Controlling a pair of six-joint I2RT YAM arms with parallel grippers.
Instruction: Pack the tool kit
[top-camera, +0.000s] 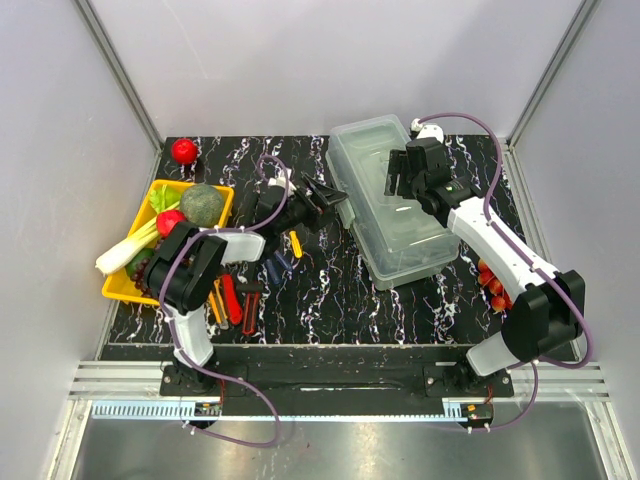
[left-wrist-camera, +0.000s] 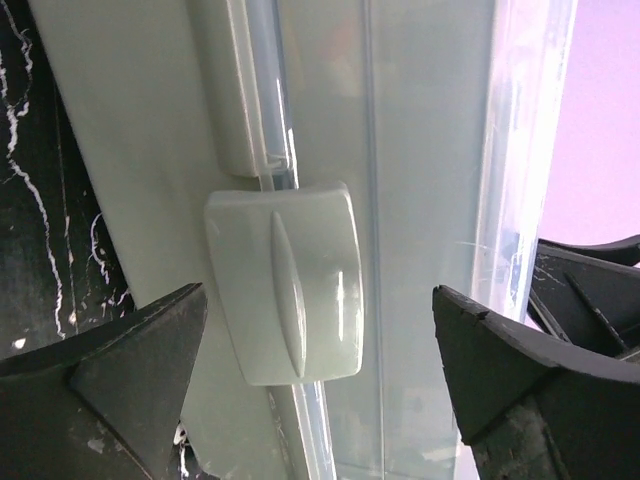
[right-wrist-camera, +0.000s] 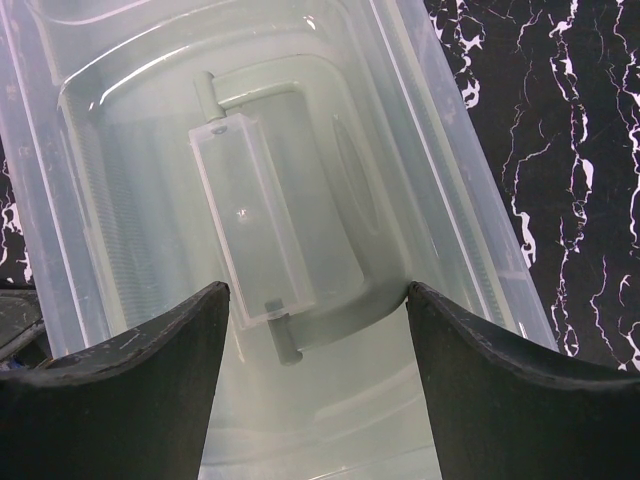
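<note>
Lying closed far right on the marbled tabletop (top-camera: 330, 290), the pale smooth plastic toolbox (top-camera: 395, 200) is seen; its rounded latch (left-wrist-camera: 285, 295) is flanked by spread, empty left fingers (left-wrist-camera: 120, 380), its pale curved handle (right-wrist-camera: 270, 230) by parted, empty right fingers (right-wrist-camera: 120, 370).

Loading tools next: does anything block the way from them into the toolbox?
Yes: the clear lid is down over the toolbox, with the latch across its seam. The tools lie left of it on the table.
</note>
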